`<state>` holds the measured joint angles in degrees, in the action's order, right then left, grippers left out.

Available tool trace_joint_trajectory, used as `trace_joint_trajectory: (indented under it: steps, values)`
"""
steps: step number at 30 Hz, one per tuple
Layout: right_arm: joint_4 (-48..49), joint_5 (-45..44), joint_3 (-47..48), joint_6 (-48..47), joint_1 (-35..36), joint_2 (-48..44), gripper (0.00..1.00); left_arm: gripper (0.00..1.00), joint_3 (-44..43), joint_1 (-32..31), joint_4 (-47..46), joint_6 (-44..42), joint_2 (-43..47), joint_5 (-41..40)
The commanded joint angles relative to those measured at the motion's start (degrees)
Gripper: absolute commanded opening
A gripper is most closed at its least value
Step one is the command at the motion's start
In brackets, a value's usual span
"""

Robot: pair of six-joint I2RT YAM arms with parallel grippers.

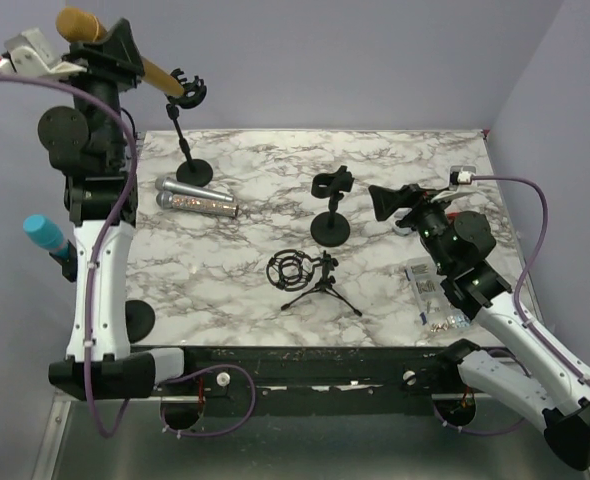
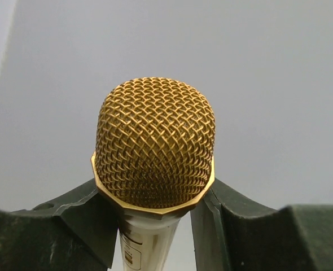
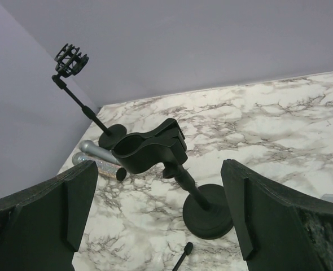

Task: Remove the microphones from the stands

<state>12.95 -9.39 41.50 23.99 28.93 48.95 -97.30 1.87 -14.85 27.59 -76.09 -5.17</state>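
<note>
Upper left in the top view, the left tool (image 1: 120, 50) grips the gold mesh-headed metal microphone (image 1: 80, 25) below its head, raised seemingly to draw its tail from the tall black stand (image 1: 193, 172); the right tool (image 1: 383, 203) gapes empty.

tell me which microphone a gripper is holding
The gold mesh-headed microphone, clamped in the left gripper; the two silver microphones lie flat on the white marble table.

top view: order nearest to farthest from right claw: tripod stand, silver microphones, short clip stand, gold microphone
1. short clip stand, just left of right claw
2. tripod stand, centre front
3. silver microphones, lying at left
4. gold microphone, held up far left
</note>
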Motion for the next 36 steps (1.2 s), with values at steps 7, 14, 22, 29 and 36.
trace_joint_trajectory:
  steps: [7,14,22,29,36]
  values:
    - [4.6,-1.6,-3.3,2.3,0.3,-0.5,1.00,0.27,37.4,-7.9,12.7,34.1,13.4,11.6]
    - [4.8,-1.7,-3.4,2.9,0.3,0.5,1.00,0.27,52.1,-13.4,9.3,49.6,9.0,9.2]
    - [4.9,-2.9,-3.5,2.1,0.3,1.3,1.00,0.26,50.9,-10.4,19.4,55.7,0.8,1.1]
    - [5.1,-3.1,-3.5,2.0,0.2,2.5,1.00,0.25,48.9,-3.0,27.3,58.7,-5.9,1.7]
    - [5.5,-3.0,-3.5,1.9,0.3,3.8,1.00,0.25,47.0,3.9,29.0,55.4,-12.6,3.2]
